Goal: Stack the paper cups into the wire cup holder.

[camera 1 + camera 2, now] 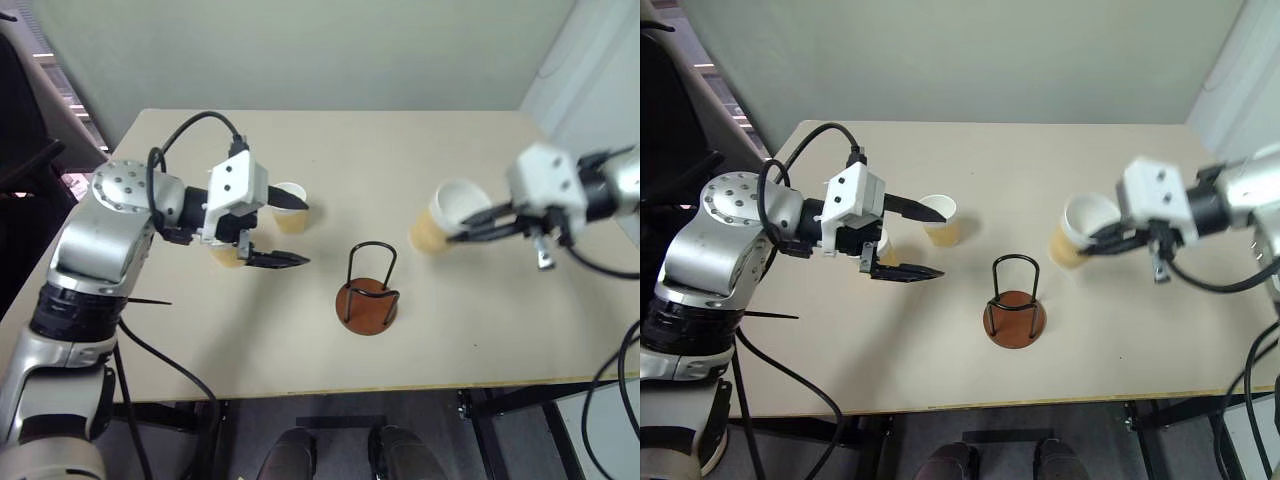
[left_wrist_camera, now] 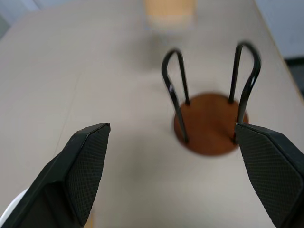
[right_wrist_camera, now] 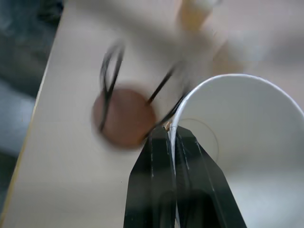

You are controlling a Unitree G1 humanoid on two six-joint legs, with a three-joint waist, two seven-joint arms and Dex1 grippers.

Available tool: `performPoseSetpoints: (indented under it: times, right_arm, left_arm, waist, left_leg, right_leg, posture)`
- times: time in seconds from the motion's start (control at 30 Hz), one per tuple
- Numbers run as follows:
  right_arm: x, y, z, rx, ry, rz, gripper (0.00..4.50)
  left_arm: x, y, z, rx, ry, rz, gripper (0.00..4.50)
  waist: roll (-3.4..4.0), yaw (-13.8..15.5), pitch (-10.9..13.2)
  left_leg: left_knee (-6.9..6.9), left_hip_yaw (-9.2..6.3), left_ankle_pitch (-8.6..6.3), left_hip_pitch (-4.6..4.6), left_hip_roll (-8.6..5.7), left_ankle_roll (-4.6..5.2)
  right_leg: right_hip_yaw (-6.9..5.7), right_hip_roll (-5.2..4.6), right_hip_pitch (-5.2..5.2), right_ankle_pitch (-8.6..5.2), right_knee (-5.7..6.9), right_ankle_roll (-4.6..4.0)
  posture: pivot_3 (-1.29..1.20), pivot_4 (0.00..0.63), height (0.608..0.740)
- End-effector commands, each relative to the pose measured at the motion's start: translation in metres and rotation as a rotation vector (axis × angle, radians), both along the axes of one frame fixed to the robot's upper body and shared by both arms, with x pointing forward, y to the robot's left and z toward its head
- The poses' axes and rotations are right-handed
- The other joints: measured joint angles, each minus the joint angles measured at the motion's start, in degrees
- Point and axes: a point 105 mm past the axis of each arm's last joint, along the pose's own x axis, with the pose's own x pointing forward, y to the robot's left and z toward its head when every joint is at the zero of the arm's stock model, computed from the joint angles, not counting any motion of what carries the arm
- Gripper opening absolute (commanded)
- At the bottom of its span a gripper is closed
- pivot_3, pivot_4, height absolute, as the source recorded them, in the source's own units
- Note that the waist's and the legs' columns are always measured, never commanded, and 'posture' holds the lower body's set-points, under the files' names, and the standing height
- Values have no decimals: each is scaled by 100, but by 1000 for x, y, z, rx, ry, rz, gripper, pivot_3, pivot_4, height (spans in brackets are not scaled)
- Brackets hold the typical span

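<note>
My right gripper [image 1: 462,232] is shut on the rim of a paper cup [image 1: 440,222], one finger inside and one outside [image 3: 161,142]. This cup hangs tilted above the table, to the right of the wire cup holder [image 1: 368,296]. The holder stands upright near the table's middle, with a reddish-brown base and black wire loops, and nothing inside it. My left gripper [image 1: 293,233] is open, pointing toward the holder from its left. A second paper cup [image 1: 291,219] stands just behind its upper finger. A third cup [image 1: 887,252] sits partly hidden under that hand.
The beige table [image 1: 480,340] carries only the cups and the holder. Its front edge runs close below the holder. A black cable loops off my left arm [image 1: 190,125]. A dark chair [image 1: 25,170] stands beside the table on the left.
</note>
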Motion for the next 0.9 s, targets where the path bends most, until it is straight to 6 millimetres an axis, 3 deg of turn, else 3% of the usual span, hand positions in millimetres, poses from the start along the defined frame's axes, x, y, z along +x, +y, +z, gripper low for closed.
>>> performPoseSetpoints:
  times: [0.03, 0.23, 0.43, 0.57, 0.73, 0.9]
  right_arm:
    - [-21, 22, 16, 67, 10, 110, 41]
    - [-27, 34, -16, 10, 57, 137, 41]
    - [-13, 37, -31, -22, 50, 96, 41]
    - [-15, 40, -36, -33, 71, 121, 999]
    - [-15, 40, -36, -26, 76, 117, 2785]
    - [-4, 11, -21, 32, 94, -8, 4482]
  left_arm:
    - [1, 3, -8, 47, -16, 4, 4500]
    - [-4, 1, -7, 36, -11, -13, 4500]
    - [-5, 5, -5, 38, -14, 3, 4500]
    - [-9, 6, -4, 32, -12, 4, 4500]
    - [-7, 14, 3, 37, -26, 29, 4500]
    - [3, 40, 22, 85, -102, 103, 4500]
  waist:
    - [0, 0, 0]
    - [-3, 60, 0]
    - [-3, 46, 0]
    - [-3, 43, 0]
    - [-3, 43, 0]
    - [-3, 52, 0]
  left_leg:
    - [0, -1, -2, -1, 1, 4]
    - [8, -6, 1, -16, 1, 0]
    - [10, -4, 6, -33, 0, -10]
    - [8, -4, 0, -36, 0, 1]
    - [8, -4, 0, -37, 0, 1]
    - [10, -6, -4, -39, 0, 8]
  right_leg:
    - [0, 0, -1, -1, 0, -1]
    - [-3, -1, -4, -2, -7, -1]
    - [-2, -4, -23, 3, -8, 6]
    - [-3, -4, -31, 3, -3, 7]
    - [-3, -4, -31, 3, -2, 6]
    - [-3, -4, -34, 3, 3, 6]
  posture:
    - [0, 150, 740]
    - [0, 150, 740]
    - [0, 150, 740]
    - [0, 150, 740]
    - [0, 150, 740]
    - [0, 150, 740]
